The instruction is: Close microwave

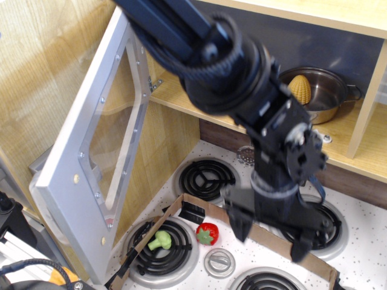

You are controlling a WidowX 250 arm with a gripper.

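The microwave is a wooden box with a dark blue-grey back point(284, 42). Its silver-grey door point(72, 175) with a clear window stands swung wide open to the left, hinged near the box's left edge. Inside on the wooden floor sits a steel pot point(323, 93) holding a yellow corn piece point(300, 89). My black gripper point(271, 232) hangs open and empty over the stove, right of the door and below the microwave's opening, touching neither.
A toy stove top point(375, 254) with several black coil burners lies below. A cardboard strip point(266, 232) runs across it. A red strawberry point(207, 234) and green broccoli point(160, 240) sit by the front left burner. My arm point(181, 30) crosses the opening.
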